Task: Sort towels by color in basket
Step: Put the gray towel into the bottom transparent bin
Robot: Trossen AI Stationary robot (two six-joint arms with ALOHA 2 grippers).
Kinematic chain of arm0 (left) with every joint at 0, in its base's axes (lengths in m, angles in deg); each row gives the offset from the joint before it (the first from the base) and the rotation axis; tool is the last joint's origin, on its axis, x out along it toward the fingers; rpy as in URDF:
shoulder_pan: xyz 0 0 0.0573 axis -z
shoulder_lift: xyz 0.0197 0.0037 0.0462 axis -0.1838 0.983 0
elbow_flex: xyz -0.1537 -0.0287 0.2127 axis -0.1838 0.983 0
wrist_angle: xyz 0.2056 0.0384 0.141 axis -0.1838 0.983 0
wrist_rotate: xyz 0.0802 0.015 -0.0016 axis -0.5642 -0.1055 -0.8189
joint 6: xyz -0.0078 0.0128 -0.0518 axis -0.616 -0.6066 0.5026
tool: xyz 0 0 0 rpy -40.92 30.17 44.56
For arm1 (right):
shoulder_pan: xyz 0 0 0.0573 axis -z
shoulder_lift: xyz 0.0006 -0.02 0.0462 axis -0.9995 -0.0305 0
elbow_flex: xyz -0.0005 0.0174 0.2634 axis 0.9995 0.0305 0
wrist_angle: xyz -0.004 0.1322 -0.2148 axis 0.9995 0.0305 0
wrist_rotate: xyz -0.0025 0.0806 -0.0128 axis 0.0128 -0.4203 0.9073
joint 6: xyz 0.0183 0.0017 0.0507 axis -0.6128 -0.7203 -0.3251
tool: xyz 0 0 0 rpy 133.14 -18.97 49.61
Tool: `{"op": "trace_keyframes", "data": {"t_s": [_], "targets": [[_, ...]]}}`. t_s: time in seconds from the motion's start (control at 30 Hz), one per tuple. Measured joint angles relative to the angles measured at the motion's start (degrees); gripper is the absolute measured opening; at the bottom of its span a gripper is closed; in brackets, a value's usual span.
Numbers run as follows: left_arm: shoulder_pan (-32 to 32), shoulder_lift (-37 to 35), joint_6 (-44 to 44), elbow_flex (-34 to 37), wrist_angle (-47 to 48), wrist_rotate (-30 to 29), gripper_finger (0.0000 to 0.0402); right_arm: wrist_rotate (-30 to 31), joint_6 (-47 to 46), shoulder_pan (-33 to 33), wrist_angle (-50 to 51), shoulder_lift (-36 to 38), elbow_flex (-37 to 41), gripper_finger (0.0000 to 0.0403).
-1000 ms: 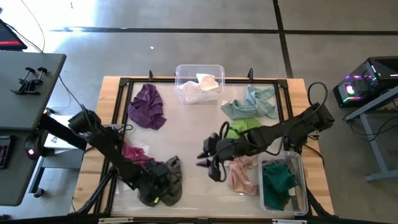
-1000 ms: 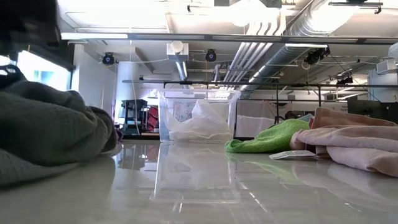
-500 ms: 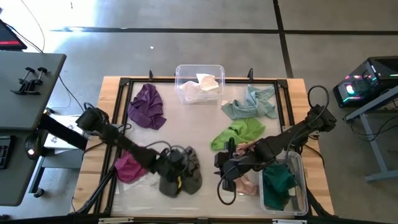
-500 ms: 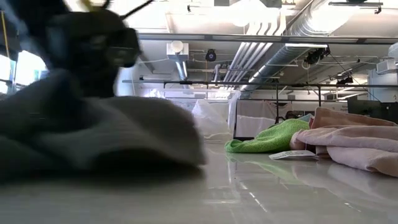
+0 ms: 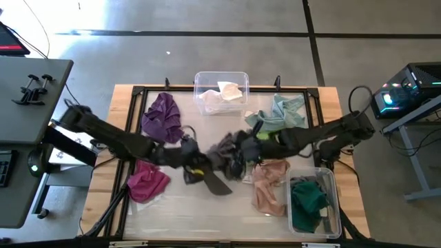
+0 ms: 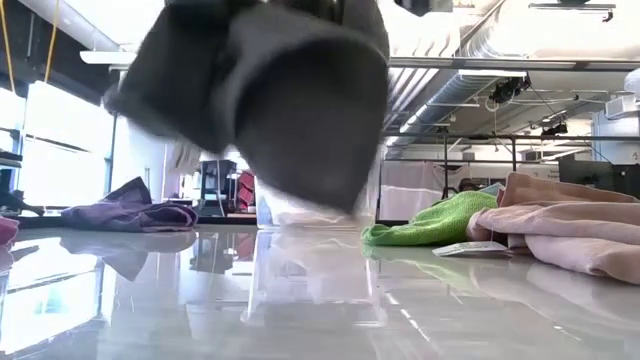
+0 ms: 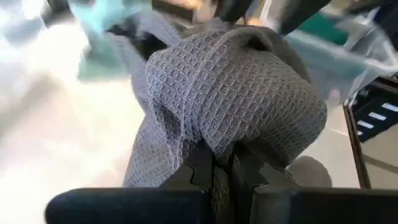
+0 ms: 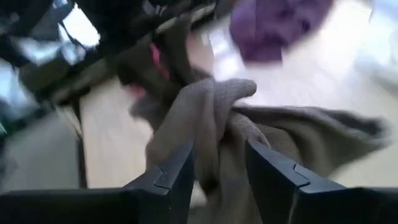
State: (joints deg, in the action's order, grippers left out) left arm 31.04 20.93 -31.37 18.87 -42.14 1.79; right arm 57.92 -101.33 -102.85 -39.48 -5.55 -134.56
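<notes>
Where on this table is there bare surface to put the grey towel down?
Bare patches: between the purple towel and the white-towel bin; and the near strip between the magenta towel and the pink towel. Crowded: the middle, where the left gripper and right gripper meet at the grey towel, and the right side.

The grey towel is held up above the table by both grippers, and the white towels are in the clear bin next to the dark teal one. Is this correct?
Not quite. The white towels have their own clear bin at the far edge; the dark teal towel lies in another bin, as the high view shows. Only the left gripper holds the grey towel up.
</notes>
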Motion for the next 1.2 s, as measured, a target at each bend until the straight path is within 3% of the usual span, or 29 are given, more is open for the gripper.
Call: {"op": "trace_keyframes", "data": {"t_s": [0.17, 0.33, 0.6, 0.87, 1.0, 1.13, 1.2], "targets": [[-2.3, -8.42, -9.38, 0.0, 2.35, 0.11, 0.0007, 0.56, 5.0, 3.2, -16.34, -2.04, -0.02, 0.0195], [-4.15, -14.62, -13.58, -0.02, 1.87, 4.51, 0.0007, 2.31, 13.66, 4.52, -24.34, -5.6, -0.11, 0.0248], [-5.55, -20.74, -19.97, 0.0, -3.11, 11.87, 0.0007, 2.27, 26.88, 2.33, -39.09, -11.06, -0.12, 0.0246], [-5.59, -19.98, -24.16, 0.0, -13.94, 17.18, 0.0008, 1.77, 28.46, 2.06, -46.1, -11.75, -0.15, 0.0191], [-5.53, -19.87, -24.87, -0.2, -15.2, 11.72, 0.0025, -0.76, 28.71, 2.21, -49.14, -11.8, -0.3, 0.0119], [-5.57, -20.75, -25.48, -0.2, -9.94, 7.83, 0.008, 1.42, 24.35, 1.53, -37.2, -11.78, -4.57, 0.0029], [-5.55, -21.97, -24.11, -0.2, -6.7, 7.64, 0.0113, 4.63, 21.78, 0.28, -26.04, -11.22, -8.44, 0.002]]}}
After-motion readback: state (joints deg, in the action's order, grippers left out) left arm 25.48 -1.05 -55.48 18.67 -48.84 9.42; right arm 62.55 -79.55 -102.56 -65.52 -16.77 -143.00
